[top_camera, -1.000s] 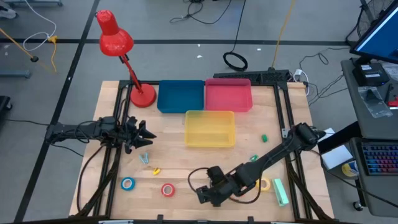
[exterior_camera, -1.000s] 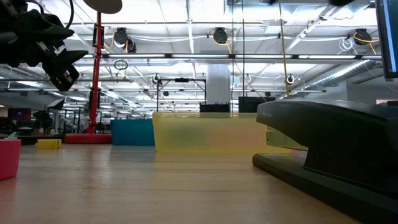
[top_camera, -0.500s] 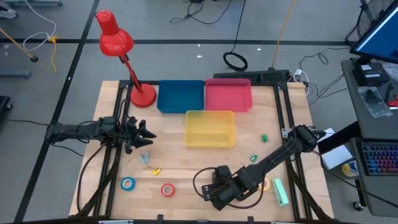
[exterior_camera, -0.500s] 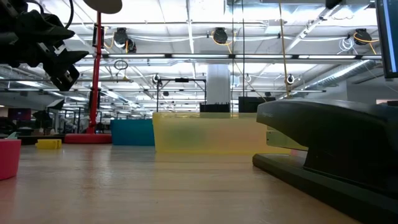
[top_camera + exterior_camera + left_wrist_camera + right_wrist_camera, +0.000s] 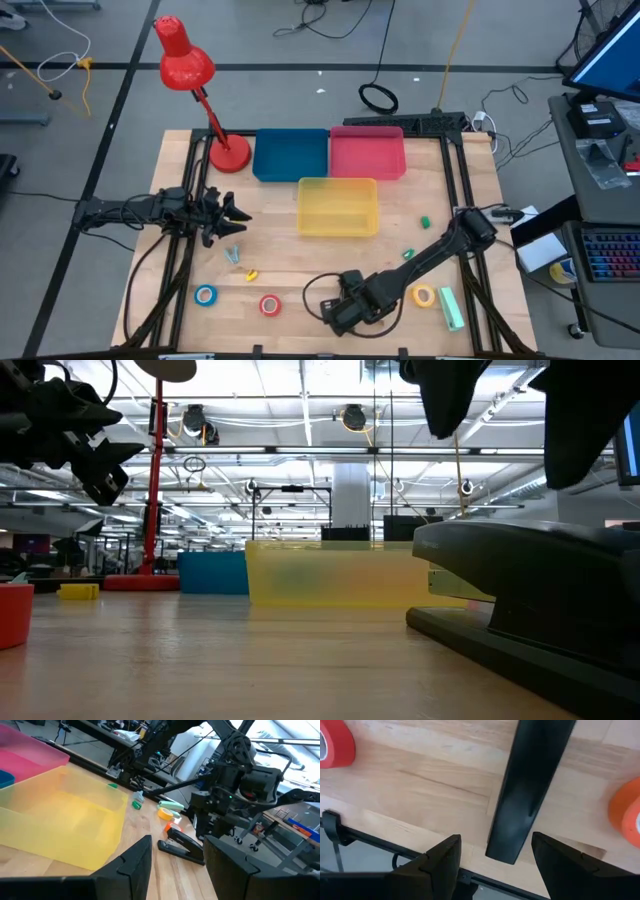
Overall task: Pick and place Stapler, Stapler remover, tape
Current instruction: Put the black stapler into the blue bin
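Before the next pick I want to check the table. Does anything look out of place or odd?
Nothing is spilled or damaged. The black stapler lies very near the table's front edge, with the right hand open above it. The three bins sit squarely, and the tape rolls lie flat.

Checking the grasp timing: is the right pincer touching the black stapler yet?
Apart. In the right wrist view the right pincer is open, a finger on either side of the stapler with wood showing between; the low view shows it hanging above.
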`<state>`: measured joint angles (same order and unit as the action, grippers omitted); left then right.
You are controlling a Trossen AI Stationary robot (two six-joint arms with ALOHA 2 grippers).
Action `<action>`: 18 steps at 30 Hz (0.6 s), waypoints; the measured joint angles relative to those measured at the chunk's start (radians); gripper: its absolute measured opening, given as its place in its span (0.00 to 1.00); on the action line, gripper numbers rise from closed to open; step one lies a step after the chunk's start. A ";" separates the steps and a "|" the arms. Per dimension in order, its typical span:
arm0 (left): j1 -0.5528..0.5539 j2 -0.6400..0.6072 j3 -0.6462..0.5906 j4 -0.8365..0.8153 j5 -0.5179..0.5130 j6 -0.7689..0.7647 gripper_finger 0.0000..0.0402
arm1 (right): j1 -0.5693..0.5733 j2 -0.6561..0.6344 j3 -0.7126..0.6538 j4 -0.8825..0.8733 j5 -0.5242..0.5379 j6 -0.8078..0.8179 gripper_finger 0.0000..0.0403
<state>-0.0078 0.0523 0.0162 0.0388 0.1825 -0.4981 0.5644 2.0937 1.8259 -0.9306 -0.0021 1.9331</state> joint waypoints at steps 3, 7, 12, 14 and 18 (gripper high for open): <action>0.000 0.000 0.000 0.000 0.000 -0.001 0.44 | 0.000 0.000 0.000 -0.004 0.010 0.000 0.59; 0.000 0.000 0.000 0.000 -0.001 0.001 0.44 | 0.000 0.000 0.000 -0.017 0.054 0.000 0.59; 0.000 0.000 0.000 0.000 0.000 0.001 0.44 | -0.002 0.021 0.000 -0.045 0.039 0.011 0.59; 0.000 0.000 0.000 0.001 -0.001 0.001 0.44 | -0.002 0.038 -0.001 -0.043 0.025 0.012 0.59; 0.000 0.000 0.000 0.001 -0.001 0.001 0.44 | -0.002 0.064 0.000 0.015 0.023 0.010 0.59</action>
<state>-0.0078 0.0525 0.0162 0.0395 0.1814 -0.4976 0.5621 2.1574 1.8263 -0.9158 0.0212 1.9428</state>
